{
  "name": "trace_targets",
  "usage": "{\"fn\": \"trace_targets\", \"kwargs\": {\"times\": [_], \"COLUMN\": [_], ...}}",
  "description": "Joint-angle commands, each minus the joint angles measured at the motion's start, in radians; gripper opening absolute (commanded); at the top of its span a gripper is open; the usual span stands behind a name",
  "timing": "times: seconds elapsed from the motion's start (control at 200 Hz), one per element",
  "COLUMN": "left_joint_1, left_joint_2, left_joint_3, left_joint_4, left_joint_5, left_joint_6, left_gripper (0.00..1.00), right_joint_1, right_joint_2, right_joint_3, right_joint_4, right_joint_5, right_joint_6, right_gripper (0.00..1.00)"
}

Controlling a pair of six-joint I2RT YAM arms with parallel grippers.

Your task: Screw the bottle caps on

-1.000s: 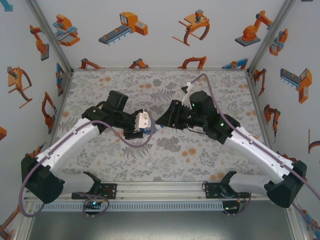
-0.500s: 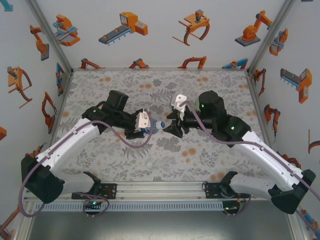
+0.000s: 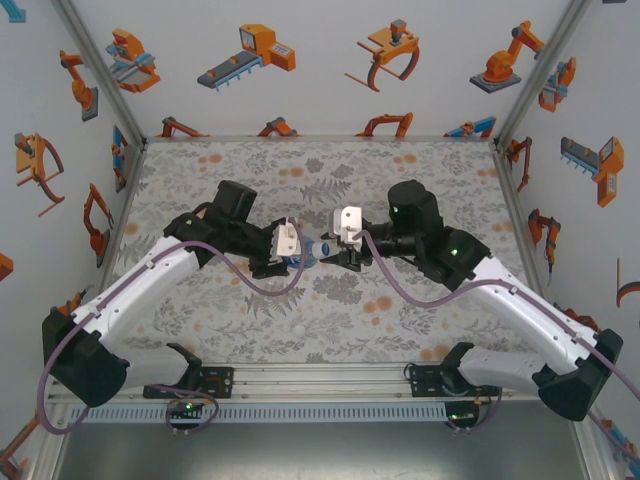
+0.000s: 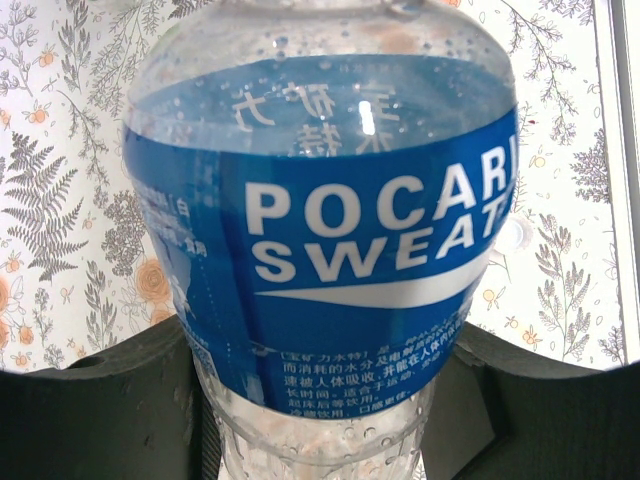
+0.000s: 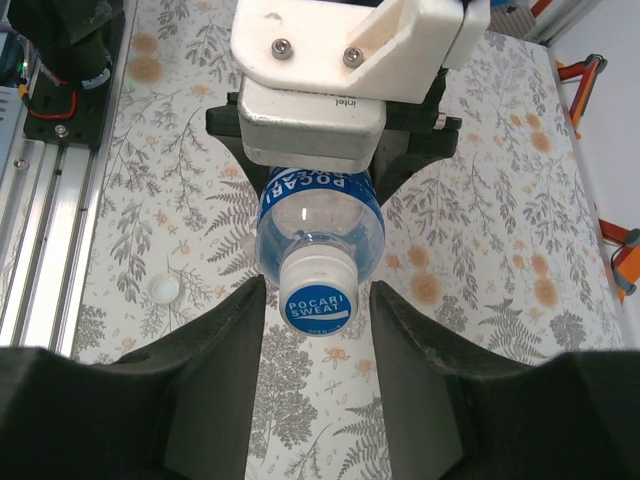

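Note:
A clear bottle with a blue label (image 4: 320, 230) lies sideways above the table, and my left gripper (image 4: 320, 410) is shut on its lower body. In the top view the bottle (image 3: 306, 254) points its neck right, from my left gripper (image 3: 291, 257) toward my right gripper (image 3: 330, 250). A white bottle cap with a blue top (image 5: 318, 295) sits on the bottle's (image 5: 320, 215) neck. My right gripper (image 5: 318, 300) is open around this cap, its black fingers (image 5: 215, 370) standing on either side with a small gap to each.
A loose white bottle cap (image 5: 163, 290) lies on the floral table, seen near the front middle (image 3: 297, 328) from above. The aluminium rail (image 3: 320, 375) with both arm bases runs along the near edge. Walls close off the left, right and back.
My right gripper has swung round and moved left onto the bottle's capped neck, its jaws narrowing. The left gripper and bottle have held still.

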Motion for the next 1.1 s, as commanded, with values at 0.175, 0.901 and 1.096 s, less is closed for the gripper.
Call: {"fn": "trace_targets", "kwargs": {"times": [0.175, 0.901, 1.096], "left_joint_1": [-0.004, 0.0, 0.002], "left_joint_2": [-0.017, -0.012, -0.011], "left_joint_3": [0.012, 0.013, 0.015], "left_joint_4": [0.004, 0.02, 0.027], "left_joint_5": [0.034, 0.032, 0.026], "left_joint_6": [0.019, 0.006, -0.006], "left_gripper": [0.0, 0.0, 0.0], "right_joint_1": [0.006, 0.007, 0.006], "right_joint_2": [0.012, 0.011, 0.018], "right_joint_3": [-0.009, -0.086, -0.055], "right_joint_4": [0.018, 0.046, 0.025], "right_joint_5": [-0.029, 0.458, 0.419], "right_joint_6": [-0.024, 1.472, 1.571], "right_gripper": [0.4, 0.0, 0.0]}}
